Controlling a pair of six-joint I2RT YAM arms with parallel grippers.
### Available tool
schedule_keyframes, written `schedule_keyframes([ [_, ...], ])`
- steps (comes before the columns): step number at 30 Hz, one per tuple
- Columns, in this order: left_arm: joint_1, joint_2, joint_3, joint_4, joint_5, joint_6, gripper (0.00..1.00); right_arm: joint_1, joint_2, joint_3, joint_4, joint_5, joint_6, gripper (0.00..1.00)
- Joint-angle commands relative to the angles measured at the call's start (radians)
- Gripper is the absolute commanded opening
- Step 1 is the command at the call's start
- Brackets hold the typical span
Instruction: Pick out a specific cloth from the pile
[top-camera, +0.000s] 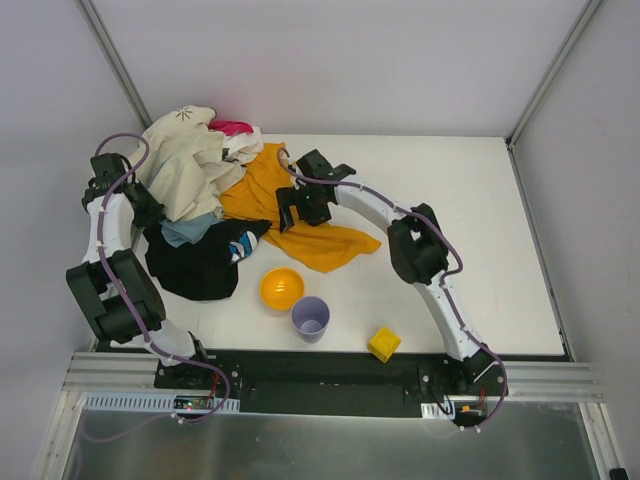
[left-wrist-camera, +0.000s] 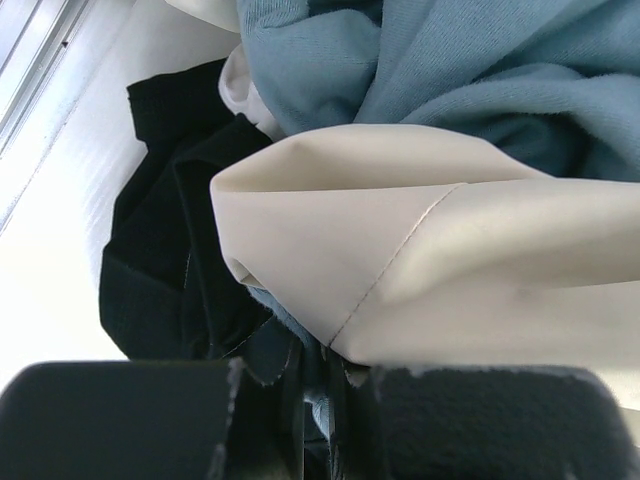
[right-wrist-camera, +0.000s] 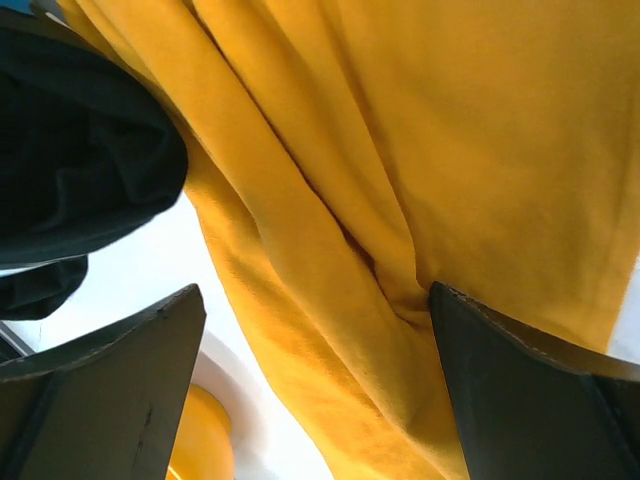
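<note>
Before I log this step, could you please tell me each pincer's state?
Left pincer: closed at the mixed garment pile; grip unclear.
Right pincer: open over the plain orange-yellow soft cloth.

No readable text, labels or numbers appear on anything.

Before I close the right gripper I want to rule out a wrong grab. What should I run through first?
1. The right gripper is open: ok.
2. A fold of the orange-yellow cloth lies between its fingers: ok.
3. The black garment is outside the jaws: ok.
4. The cloth is free of the pile: not ok, its left edge touches the cream garment.
5. The left gripper, shut at the pile, is holding fabric: cannot tell.
6. The orange bowl is apart from the cloth: ok.
</note>
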Motion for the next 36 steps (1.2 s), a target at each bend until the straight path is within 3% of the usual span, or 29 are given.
schedule_keyframes([
  [1, 0.0, -0.031, -0.015, -0.026, 0.048, 0.0, 0.0, 0.044, 0.021, 0.061, -0.014, -0.006, -0.018, 0.96],
  [11, 0.009, -0.038, -0.016, -0.021, 0.057, 0.002, 0.0, 0.111, 0.055, 0.098, -0.084, 0.209, -0.043, 0.99],
  [16, 0.01, -0.043, -0.019, -0.017, 0.059, 0.002, 0.0, 0.128, 0.072, 0.095, -0.131, 0.324, -0.051, 0.87],
  [22, 0.017, -0.044, -0.019, -0.015, 0.067, 0.0, 0.0, 0.128, 0.045, 0.029, -0.152, 0.488, -0.051, 0.69],
  [27, 0.018, -0.046, -0.021, -0.012, 0.071, 0.0, 0.0, 0.107, 0.026, -0.003, -0.142, 0.492, -0.037, 0.34],
  [33, 0.021, -0.051, -0.022, -0.01, 0.077, 0.0, 0.0, 0.088, 0.002, 0.008, -0.141, 0.455, -0.046, 0.03],
  [36, 0.023, -0.052, -0.024, -0.009, 0.077, 0.0, 0.0, 0.088, -0.018, 0.017, -0.132, 0.414, -0.051, 0.0],
])
